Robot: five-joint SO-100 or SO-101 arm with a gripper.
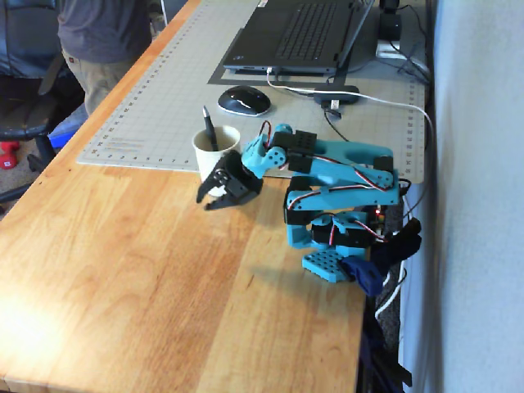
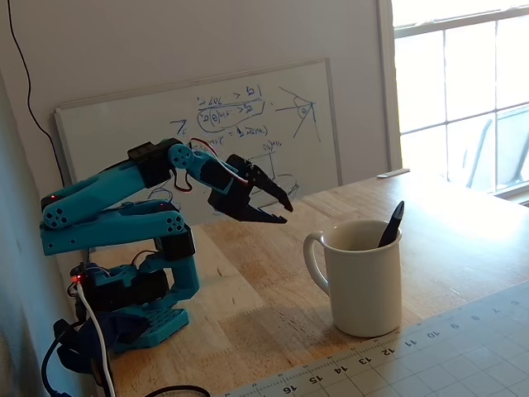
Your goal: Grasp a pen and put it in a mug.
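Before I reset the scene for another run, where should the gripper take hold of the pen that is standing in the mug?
Grip the pen on its exposed upper end, the only part above the mug rim. It leans against the rim on the side away from the handle, so come from above, roughly along its tilt. The gripper is open, empty and beside the mug.

My workbench by the window

My wooden table point(image 1: 147, 270) meets a pale wall point(image 1: 479, 164); a whiteboard point(image 2: 124, 124) leans there, daylight pours through the window point(image 2: 459, 83), a chair point(image 1: 24, 90) stands nearby.

Mug point(image 1: 215, 149) w/ pen point(image 1: 210, 127) just beside gripper point(image 1: 211, 196)
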